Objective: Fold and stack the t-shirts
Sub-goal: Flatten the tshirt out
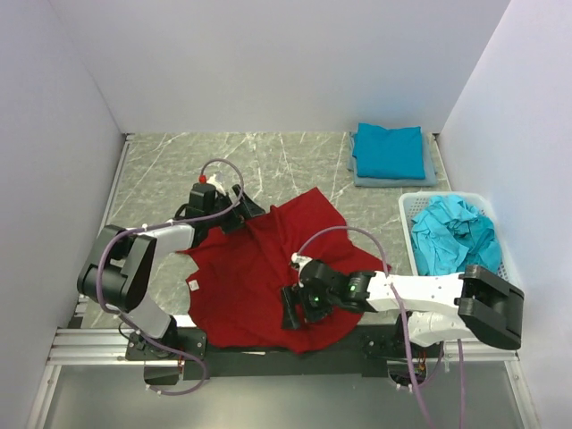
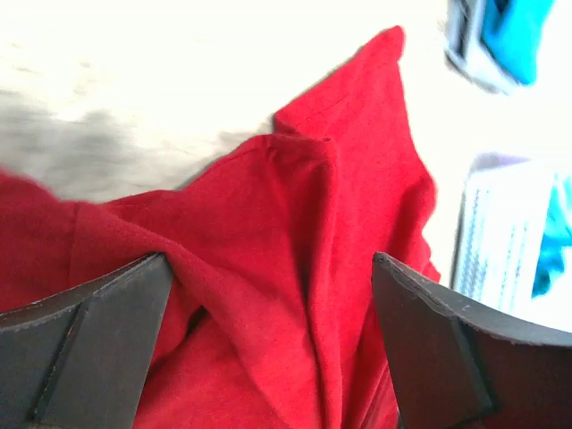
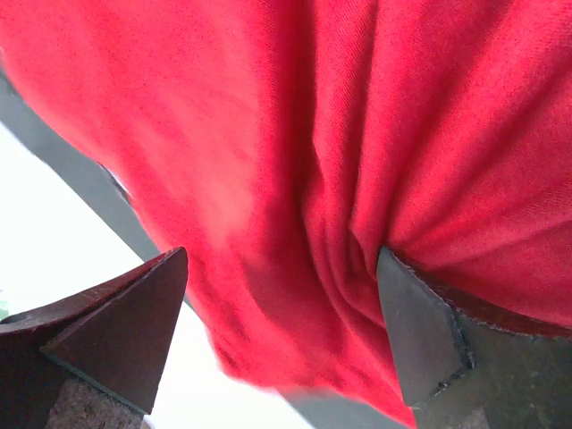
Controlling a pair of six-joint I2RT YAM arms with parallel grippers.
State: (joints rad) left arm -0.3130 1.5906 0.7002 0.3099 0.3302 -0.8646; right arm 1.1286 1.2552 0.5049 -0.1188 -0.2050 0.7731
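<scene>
nearest me, the red t-shirt (image 1: 259, 268) has its near hem draped off the front edge of the table (image 1: 170, 170) between the two arm bases. the rest lies rumpled on the marbled top, with its white neck label (image 1: 193, 283) showing on the left side. i judge the step in hand to be flattening this shirt before the first fold. so i want each arm to pinch a single layer at an outer edge or corner, not a bunched ridge. then i'd draw the two apart evenly, so the cloth goes smooth without sliding off the edge

the left gripper (image 1: 231, 213) sits at the shirt's far-left edge. in its wrist view the jaws are spread wide with a raised fold of red cloth between them. one finger (image 2: 98, 331) touches the fabric, but nothing is pinched. the right gripper (image 1: 293, 315) is low over the near-right part of the shirt, also gaping. gathered red pleats run between its fingers and press against the finger (image 3: 447, 357) on the right of that view. it grips nothing yet

further right, folded teal t-shirts (image 1: 389, 150) lie stacked at the far corner, and crumpled teal t-shirts (image 1: 451, 234) are heaped in the white basket (image 1: 407, 207)
</scene>
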